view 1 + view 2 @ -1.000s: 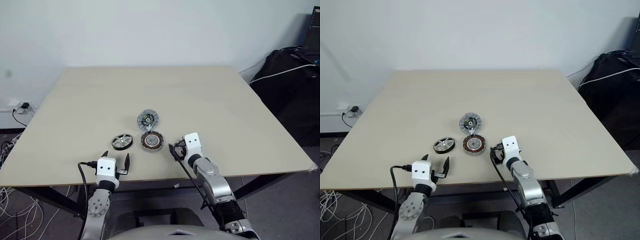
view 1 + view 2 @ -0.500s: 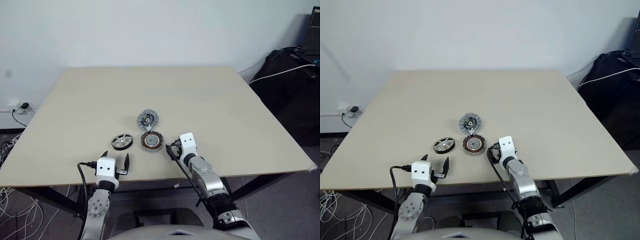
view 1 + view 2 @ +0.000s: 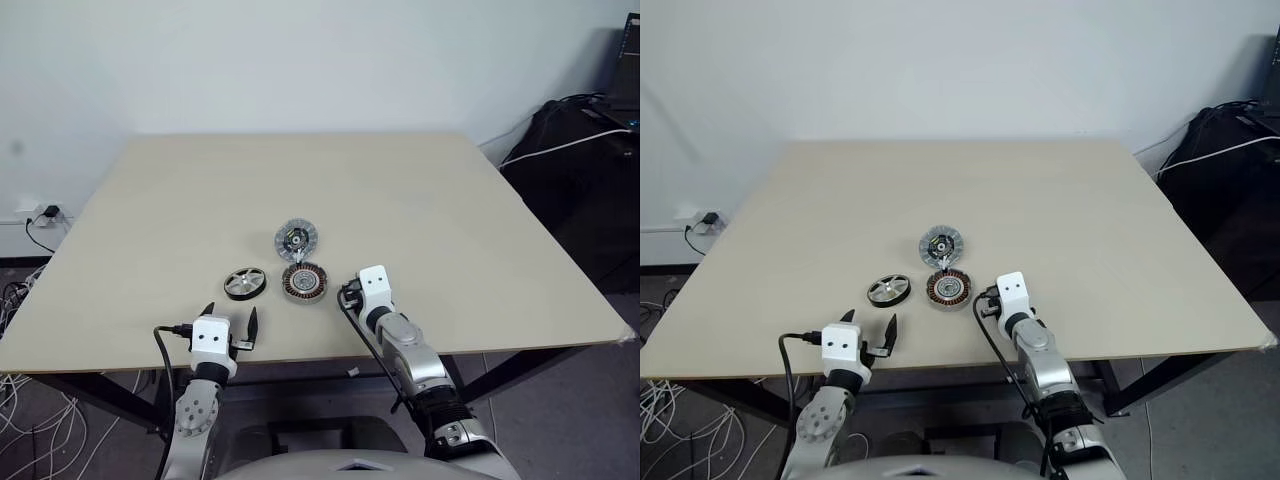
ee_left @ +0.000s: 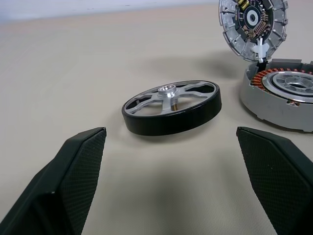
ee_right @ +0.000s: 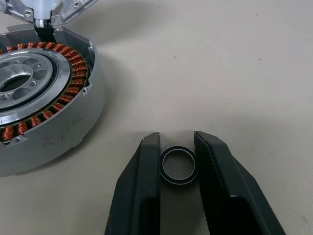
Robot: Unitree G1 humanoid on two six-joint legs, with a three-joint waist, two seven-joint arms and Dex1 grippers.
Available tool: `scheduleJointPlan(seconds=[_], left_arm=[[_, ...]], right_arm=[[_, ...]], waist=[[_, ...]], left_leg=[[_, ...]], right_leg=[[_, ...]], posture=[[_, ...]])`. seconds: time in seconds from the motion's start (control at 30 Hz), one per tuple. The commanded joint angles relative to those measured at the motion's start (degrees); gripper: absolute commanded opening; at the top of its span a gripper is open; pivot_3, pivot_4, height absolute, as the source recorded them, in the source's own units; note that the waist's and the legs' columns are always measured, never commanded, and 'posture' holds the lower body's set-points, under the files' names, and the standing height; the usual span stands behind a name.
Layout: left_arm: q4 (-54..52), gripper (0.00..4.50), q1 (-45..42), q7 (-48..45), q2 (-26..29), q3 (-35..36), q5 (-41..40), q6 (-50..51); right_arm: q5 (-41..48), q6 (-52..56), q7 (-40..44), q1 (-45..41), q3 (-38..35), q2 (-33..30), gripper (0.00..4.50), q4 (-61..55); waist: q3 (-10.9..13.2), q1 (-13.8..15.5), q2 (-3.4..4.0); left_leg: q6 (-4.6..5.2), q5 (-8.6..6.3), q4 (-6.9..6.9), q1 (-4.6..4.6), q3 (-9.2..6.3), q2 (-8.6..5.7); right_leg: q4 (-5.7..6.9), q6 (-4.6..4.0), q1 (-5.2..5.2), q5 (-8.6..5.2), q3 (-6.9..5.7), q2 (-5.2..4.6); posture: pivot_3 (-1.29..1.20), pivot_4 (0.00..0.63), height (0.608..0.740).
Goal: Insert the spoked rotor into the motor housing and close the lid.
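From the head camera, a pale desk (image 3: 420,200) is carrying three round motor parts near its front edge. The spoked rotor (image 3: 244,283) is lying flat to the left. The motor housing (image 3: 304,282) is sitting just beside it to the right, and the lid (image 3: 296,239) is standing tilted open just behind the housing, seemingly hinged to it. The left gripper (image 3: 231,322) is hovering at the front edge of the desk, near the rotor. The right gripper (image 3: 984,301) is resting low, just beside the housing's right side.

From the left wrist, the left jaws are standing wide and released, with the rotor lying between and beyond them, apart from both fingers (image 4: 78,161).

From the right wrist, the right jaws are clenching a small dark washer ring (image 5: 179,165) that is lying flat on the desk, both fingers touching its rim. The housing's copper windings are showing nearby, apart from the ring.

To do this step well, the ring probably needs lifting level and gently, since so thin a part could flip or slide out. The housing's open centre should stay unobstructed for the rotor, which is still waiting outside it.
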Motion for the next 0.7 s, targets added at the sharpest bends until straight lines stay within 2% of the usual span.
scheduleJointPlan(seconds=[0.03, 0.37, 0.7], left_arm=[[-0.12, 4.5, -0.75, 0.18, -0.13, -0.02, -0.01, -1.48], [0.18, 4.5, -0.81, 0.01, -0.13, 0.03, -0.2, -1.55], [-0.18, 4.5, -0.6, 0.07, -0.39, -0.27, -0.13, -1.35]], right_arm=[[0.18, 0.17, 0.01, 0.47, -0.29, 0.12, 0.7, -4.32], [0.28, 2.45, 1.46, 1.51, 3.23, 1.52, 0.7, -19.56], [-0.82, 3.87, 4.74, -2.83, 9.32, 4.14, 0.7, -14.67]], waist=[[0.0, -0.01, 0.01], [0.05, -0.04, 0.07], [0.04, -0.03, 0.05]], left_leg=[[0.0, 0.0, 0.0, -0.01, -0.01, 0.0], [0.0, 0.0, 0.0, -0.05, -0.02, 0.01], [0.0, 0.0, 0.0, -0.05, -0.02, 0.0]], right_leg=[[0.0, 0.0, -0.01, 0.0, 0.0, 0.0], [0.0, 0.0, -0.06, 0.0, -0.02, 0.01], [0.0, 0.0, -0.06, 0.0, -0.02, 0.01]], posture=[[0.0, 0.0, 0.74], [0.0, 0.0, 0.74], [0.0, 0.0, 0.74]])
